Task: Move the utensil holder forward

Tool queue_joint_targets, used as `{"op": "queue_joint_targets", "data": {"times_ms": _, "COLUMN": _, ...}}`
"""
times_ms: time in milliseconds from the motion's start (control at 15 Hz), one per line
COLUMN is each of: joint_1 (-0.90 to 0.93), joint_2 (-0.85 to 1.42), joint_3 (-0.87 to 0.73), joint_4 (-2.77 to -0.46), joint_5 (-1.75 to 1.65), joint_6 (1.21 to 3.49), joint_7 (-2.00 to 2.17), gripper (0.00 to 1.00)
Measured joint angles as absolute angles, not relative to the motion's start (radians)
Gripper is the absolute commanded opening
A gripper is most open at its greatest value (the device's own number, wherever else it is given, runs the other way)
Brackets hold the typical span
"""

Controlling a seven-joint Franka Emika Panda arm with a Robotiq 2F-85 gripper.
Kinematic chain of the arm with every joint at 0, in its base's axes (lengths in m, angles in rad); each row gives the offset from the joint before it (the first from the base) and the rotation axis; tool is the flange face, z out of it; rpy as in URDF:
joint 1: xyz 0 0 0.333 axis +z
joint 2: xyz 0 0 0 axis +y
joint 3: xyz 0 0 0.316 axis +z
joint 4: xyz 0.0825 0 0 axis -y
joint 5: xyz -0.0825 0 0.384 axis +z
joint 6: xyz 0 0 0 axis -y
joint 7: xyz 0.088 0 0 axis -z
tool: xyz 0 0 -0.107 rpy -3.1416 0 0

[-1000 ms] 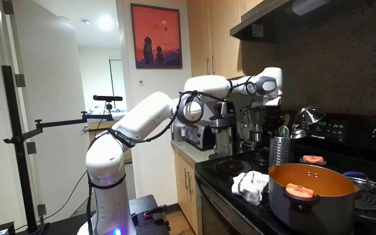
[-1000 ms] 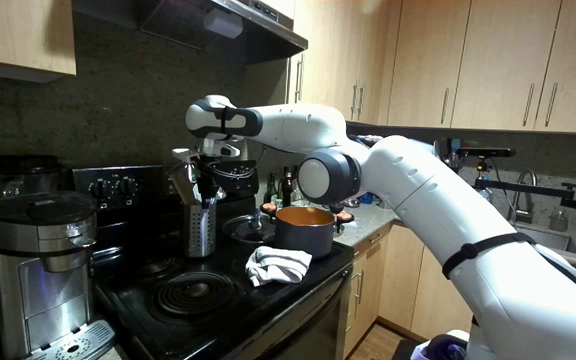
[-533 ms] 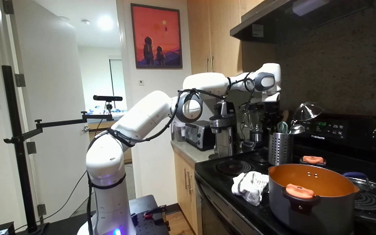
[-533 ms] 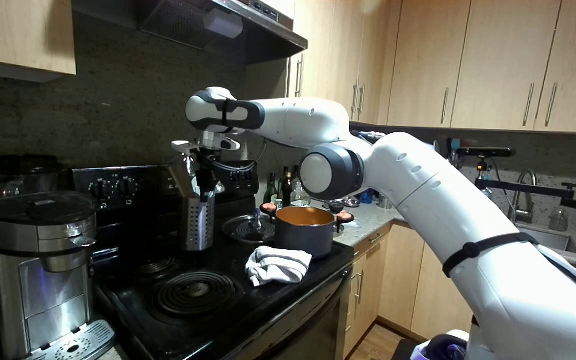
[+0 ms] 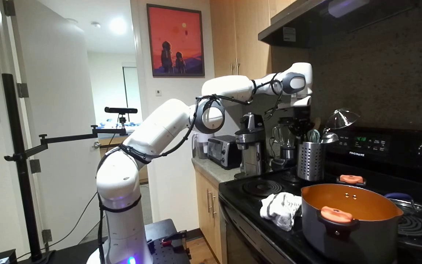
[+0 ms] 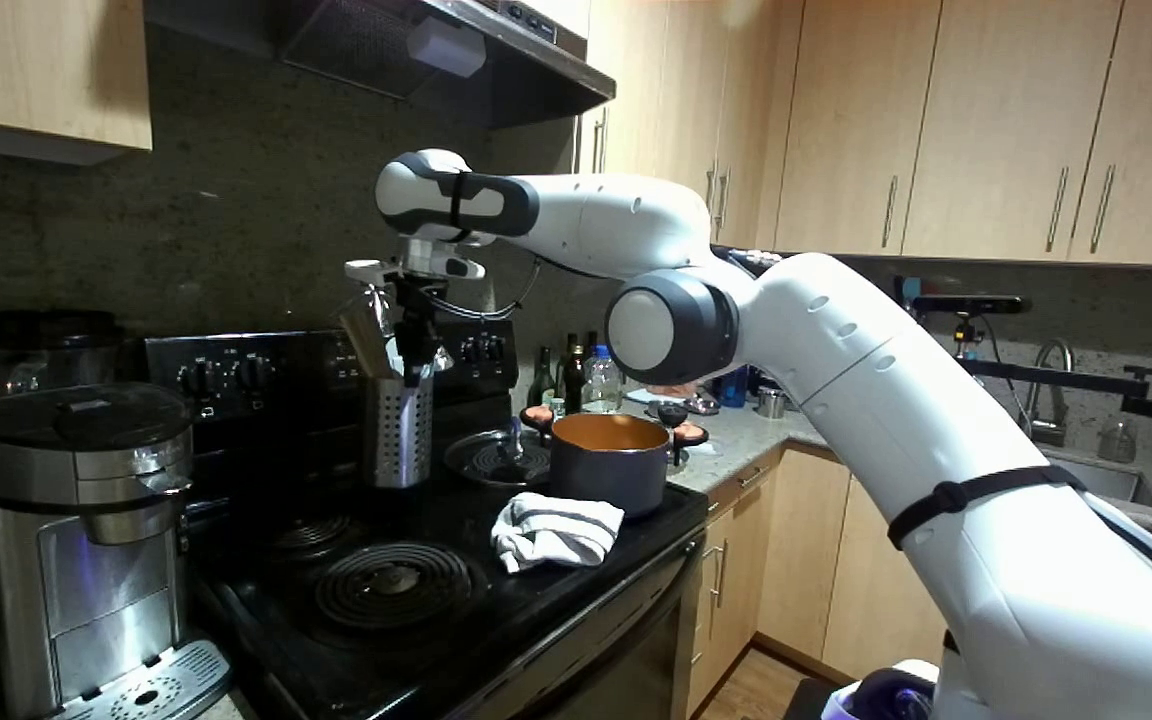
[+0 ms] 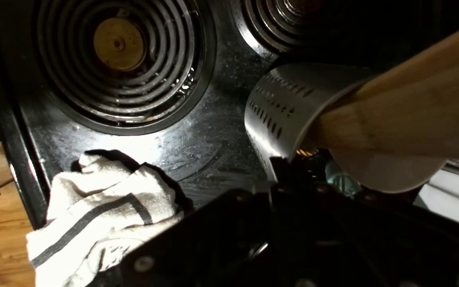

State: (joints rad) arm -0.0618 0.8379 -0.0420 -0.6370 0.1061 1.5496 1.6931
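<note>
The utensil holder is a perforated silvery metal cylinder, seen in both exterior views [image 5: 310,161] [image 6: 402,435] and in the wrist view [image 7: 279,105]. Wooden utensils [image 7: 412,107], a whisk [image 5: 314,136] and a ladle [image 5: 329,138] stick out of its top. My gripper [image 5: 300,139] points down at the holder's rim, also in the wrist view [image 7: 287,167]. Its dark fingers are closed on the rim, one outside and the other inside, largely lost in shadow. The holder hangs nearly upright and appears to be raised off the black stovetop [image 6: 476,610].
A large pot with an orange inside [image 5: 350,234] stands on the stove near the holder. A striped towel [image 6: 556,530] lies in front. A coil burner [image 6: 393,585] and a coffee machine [image 6: 86,500] are on the other side. A range hood [image 6: 476,60] hangs above.
The arm and gripper have risen, and the utensil holder has risen with them. In an exterior view it has also shifted slightly left, away from the pot. Pot and towel stay put.
</note>
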Motion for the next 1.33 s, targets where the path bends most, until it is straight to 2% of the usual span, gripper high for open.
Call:
{"op": "queue_joint_targets", "data": {"times_ms": 667, "joint_1": -0.052, "joint_2": 0.774, "joint_3": -0.041, "joint_4": -0.706, "joint_5": 0.106, "joint_6": 1.493, "joint_7": 1.738, "gripper": 0.01}}
{"op": "queue_joint_targets", "data": {"times_ms": 1333, "joint_1": -0.052, "joint_2": 0.673, "joint_3": -0.042, "joint_4": -0.933, "joint_5": 0.106, "joint_6": 1.566, "joint_7": 1.792, "gripper": 0.01}}
